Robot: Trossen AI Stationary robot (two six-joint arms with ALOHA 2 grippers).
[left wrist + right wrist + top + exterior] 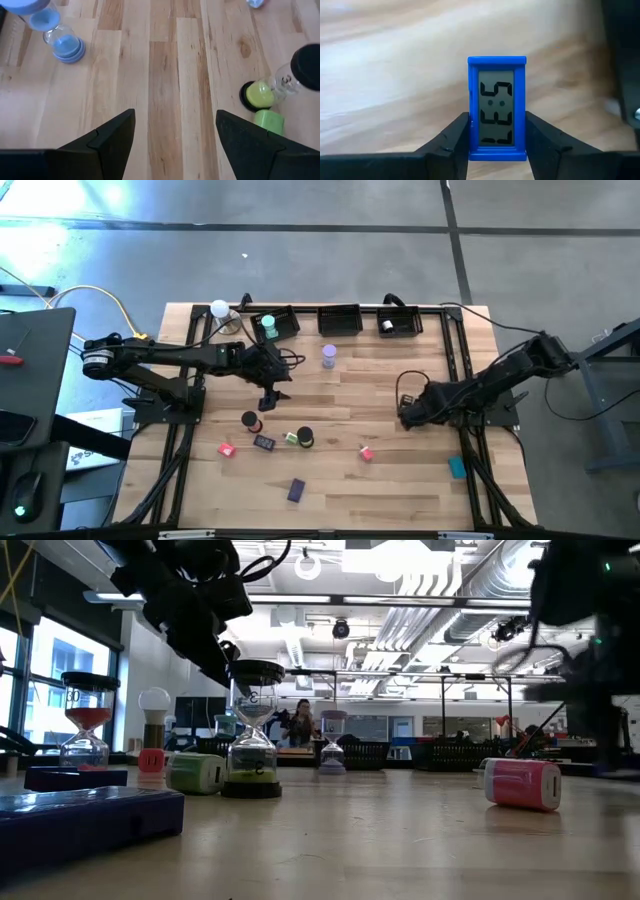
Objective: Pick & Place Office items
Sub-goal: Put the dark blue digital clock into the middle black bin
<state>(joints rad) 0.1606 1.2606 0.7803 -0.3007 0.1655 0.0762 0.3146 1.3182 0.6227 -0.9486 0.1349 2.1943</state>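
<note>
Table contents, listed left to right as seen from above.

- Left arm: reaches across the left half of the wooden table (400,490). Left gripper (175,137) hangs over bare planks with its fingers spread and nothing between them. Its wrist camera shows a blue-sand hourglass (59,37), cut off at the frame edge, and a green-sand hourglass (272,85) with black caps standing just beside a small green block (269,121), itself partly hidden by a finger.
- Loose items in front of the left arm: a red-sand hourglass (250,421), a pink block (227,449), a small dark item (264,442) too small to identify, and a purple block (296,490) nearest the front edge.
- Back edge: a white ball on a metal base (219,309) at the left, then a row of black trays (339,320). A teal cylinder (268,328) stands at the leftmost tray; a lilac cylinder (329,357) stands on the wood just in front of the trays.
- Centre-right: a pink block (366,452) lying alone.
- Right arm: right gripper (497,132) is clamped on a blue digital clock (497,107), one finger on each side, display facing the wrist camera. From above, the clock is hidden under the gripper.
- Far right: a teal block (457,467) near the frame rail.
</note>
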